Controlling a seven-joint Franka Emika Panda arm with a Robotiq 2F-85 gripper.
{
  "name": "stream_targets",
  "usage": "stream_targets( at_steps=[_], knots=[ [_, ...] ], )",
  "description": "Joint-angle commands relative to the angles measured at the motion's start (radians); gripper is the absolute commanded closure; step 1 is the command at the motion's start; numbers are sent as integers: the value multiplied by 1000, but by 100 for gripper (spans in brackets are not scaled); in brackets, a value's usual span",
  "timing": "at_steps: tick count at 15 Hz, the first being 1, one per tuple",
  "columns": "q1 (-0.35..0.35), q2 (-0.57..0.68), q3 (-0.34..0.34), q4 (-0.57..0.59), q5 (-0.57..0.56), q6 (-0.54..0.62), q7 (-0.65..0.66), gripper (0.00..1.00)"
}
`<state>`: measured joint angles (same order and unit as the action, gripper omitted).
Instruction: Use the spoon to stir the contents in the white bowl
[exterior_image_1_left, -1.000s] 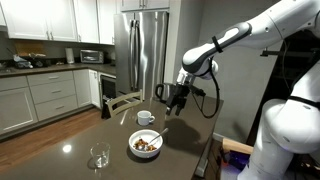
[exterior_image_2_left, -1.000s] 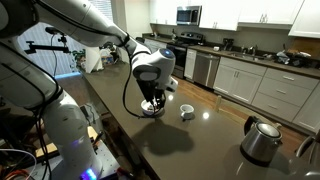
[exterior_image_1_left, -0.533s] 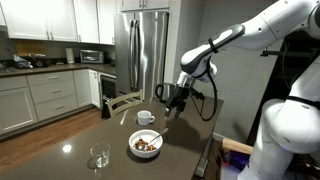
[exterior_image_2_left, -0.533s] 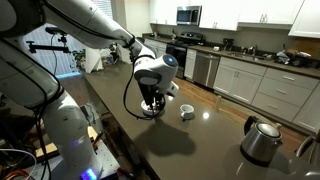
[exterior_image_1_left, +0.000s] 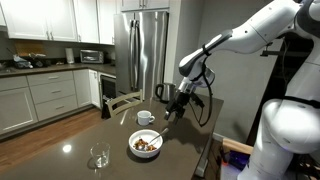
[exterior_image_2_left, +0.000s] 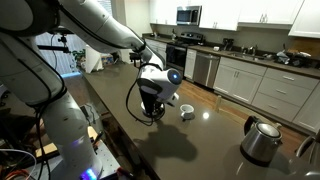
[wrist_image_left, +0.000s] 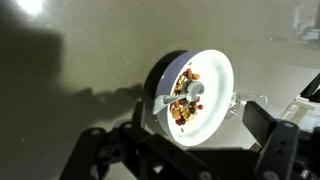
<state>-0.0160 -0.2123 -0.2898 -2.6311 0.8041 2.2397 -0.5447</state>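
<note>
The white bowl (exterior_image_1_left: 145, 144) sits on the dark countertop and holds the contents (exterior_image_1_left: 146, 143), a heap of brown and tan bits. The spoon (exterior_image_1_left: 158, 134) rests in it, with its handle leaning out over the rim. In the wrist view the bowl (wrist_image_left: 208, 75) fills the middle, with the contents (wrist_image_left: 181, 105) and the spoon (wrist_image_left: 188, 91) lying across them. My gripper (exterior_image_1_left: 173, 107) hangs open and empty above the counter beside the bowl, its fingers (wrist_image_left: 190, 122) spread to either side. In an exterior view the gripper (exterior_image_2_left: 150, 110) hides most of the bowl.
A white handled cup (exterior_image_1_left: 146, 117) stands just behind the bowl and also shows in an exterior view (exterior_image_2_left: 186, 111). A clear glass (exterior_image_1_left: 99, 157) stands near the counter's front. A metal kettle (exterior_image_2_left: 262, 140) sits farther along the counter. A chair back (exterior_image_1_left: 122, 102) stands at the counter's far edge.
The gripper has come down a little toward the bowl and the wrist has turned slightly. The bowl, spoon, cup and glass have not moved.
</note>
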Motion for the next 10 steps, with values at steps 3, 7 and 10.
stream_targets(
  at_steps=[3,7,10],
  knots=[
    [-55,109,8,15,161,-61,-186,0],
    [-81,160,27,14,298,-57,-320,0],
    [-94,187,43,16,404,-60,-404,0]
  ],
)
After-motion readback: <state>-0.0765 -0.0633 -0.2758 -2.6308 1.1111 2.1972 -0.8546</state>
